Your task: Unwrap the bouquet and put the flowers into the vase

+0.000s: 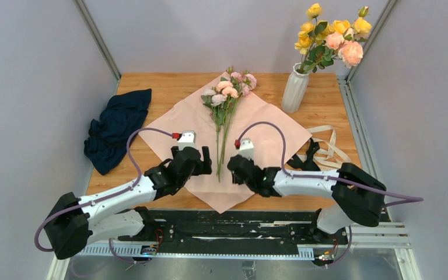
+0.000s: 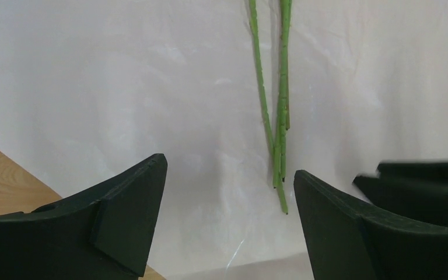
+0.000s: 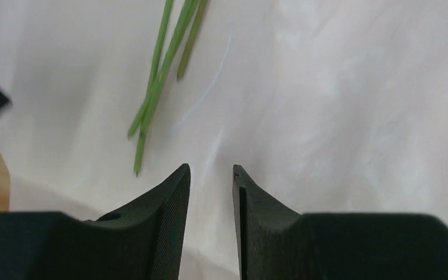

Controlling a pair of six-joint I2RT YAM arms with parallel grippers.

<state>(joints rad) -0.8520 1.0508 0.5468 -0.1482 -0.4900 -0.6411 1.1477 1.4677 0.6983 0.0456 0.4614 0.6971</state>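
**Unwrapped pink roses on open paper, a gripper on either side of the stem ends**

The small pale-pink roses on thin green stems (image 1: 224, 108) lie flat on an unfolded sheet of pink wrapping paper (image 1: 268, 137). Their blooms point toward the far edge and their cut ends toward the arms.

The left gripper (image 1: 206, 165) is just left of the stem ends, jaws wide and empty. In its wrist view the stem tips fall inside the gap, nearer the right finger.

The right gripper (image 1: 232, 165) is just right of the stems, jaws narrowly parted and holding nothing.

A white ribbed ceramic vase (image 1: 294, 88) stands upright at the paper's far right edge, holding yellow and peach roses (image 1: 333, 38).

A loose cream ribbon (image 1: 329, 153) lies to the right and a crumpled dark blue cloth (image 1: 116, 128) to the left, both on the wooden table (image 1: 169, 87).
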